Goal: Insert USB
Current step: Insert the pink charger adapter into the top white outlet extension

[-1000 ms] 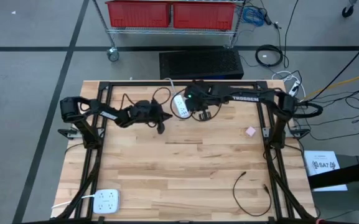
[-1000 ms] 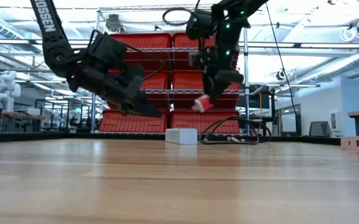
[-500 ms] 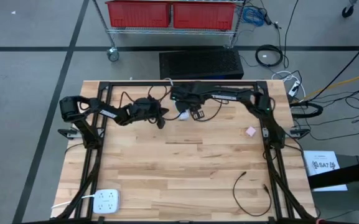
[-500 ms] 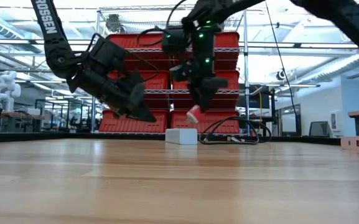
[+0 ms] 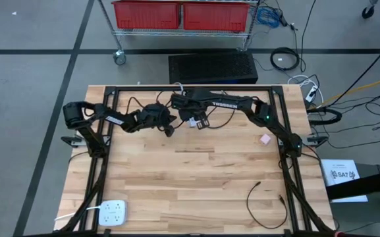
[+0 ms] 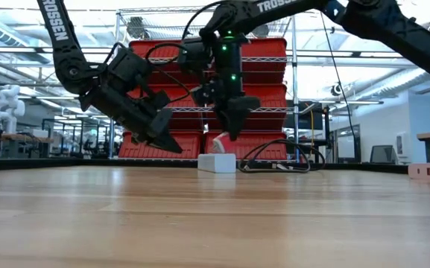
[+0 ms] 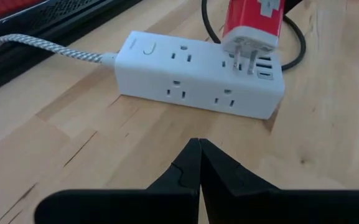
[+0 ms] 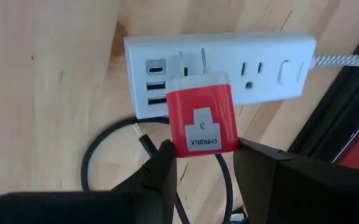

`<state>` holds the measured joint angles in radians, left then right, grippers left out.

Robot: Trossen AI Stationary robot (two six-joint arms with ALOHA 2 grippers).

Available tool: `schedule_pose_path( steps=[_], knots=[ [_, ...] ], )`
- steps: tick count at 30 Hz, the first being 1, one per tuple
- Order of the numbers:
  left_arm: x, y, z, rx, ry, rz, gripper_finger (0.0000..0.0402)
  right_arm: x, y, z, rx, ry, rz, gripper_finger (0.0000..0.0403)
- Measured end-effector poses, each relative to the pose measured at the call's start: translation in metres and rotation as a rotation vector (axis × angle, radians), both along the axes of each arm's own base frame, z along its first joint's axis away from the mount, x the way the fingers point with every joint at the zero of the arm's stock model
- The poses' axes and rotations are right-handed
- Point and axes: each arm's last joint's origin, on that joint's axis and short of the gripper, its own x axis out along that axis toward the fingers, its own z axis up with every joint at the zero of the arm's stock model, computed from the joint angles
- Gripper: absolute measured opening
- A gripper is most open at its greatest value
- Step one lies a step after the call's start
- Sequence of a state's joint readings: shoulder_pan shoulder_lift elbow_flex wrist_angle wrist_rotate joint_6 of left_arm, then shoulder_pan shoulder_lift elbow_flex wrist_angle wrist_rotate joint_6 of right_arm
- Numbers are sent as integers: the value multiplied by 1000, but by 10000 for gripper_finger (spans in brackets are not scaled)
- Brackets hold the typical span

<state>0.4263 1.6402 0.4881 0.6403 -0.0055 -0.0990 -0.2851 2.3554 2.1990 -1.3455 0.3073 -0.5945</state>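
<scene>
A white power strip [image 7: 198, 74] lies flat on the table near its far edge [image 5: 191, 113] [image 6: 217, 163], with a braided cord running from one end. My right gripper [image 8: 204, 152] hovers over it, shut on a red charger block [image 8: 203, 121]. The block's two metal prongs [image 7: 244, 59] point down at the strip's top face [image 8: 219, 71]. I cannot tell whether the prongs touch it. My left gripper [image 7: 199, 146] is shut and empty, hanging just above the table left of the strip [image 5: 170, 130] [image 6: 171, 145]. My right gripper pinches the red charger block between its two fingers [image 8: 163, 162], one on each narrow side of the block's rear end [image 8: 205, 149]. The fingers come from above, pointing down. The block is lifted clear and upright, prongs downward over the power strip.
A black cable [image 8: 104, 162] with a free plug end [image 8: 145, 140] loops on the table beside the strip. A second white power strip [image 5: 112, 212] sits at the near left corner. Another black cable [image 5: 265, 201] lies near right, a small pink piece [image 5: 265, 139] at right.
My right gripper has carried the red charger toward the table's left and downward, from beside the power strip to just above it. The charger stayed upright in the hold. My left gripper has shifted a little and sunk slightly, tilting further down.
</scene>
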Motion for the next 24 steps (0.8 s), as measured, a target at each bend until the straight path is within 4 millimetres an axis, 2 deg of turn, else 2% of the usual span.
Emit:
schedule_pose_path(
  steps=[4,8,15,20,24],
  knots=[
    [0,0,0,0,0,0,8,-3,0,0,9,24,-15,104],
    [1,-2,1,-26,-25,-75,8,-4,1,1,59,9,-29,78],
    [4,-7,3,-81,-74,-247,17,-6,6,4,192,-16,-34,2],
    [3,-11,0,-131,-56,-325,43,-9,12,8,385,-39,-61,6],
    [3,-19,-1,-122,1,-371,37,-15,19,29,488,-124,-52,0]
  ],
)
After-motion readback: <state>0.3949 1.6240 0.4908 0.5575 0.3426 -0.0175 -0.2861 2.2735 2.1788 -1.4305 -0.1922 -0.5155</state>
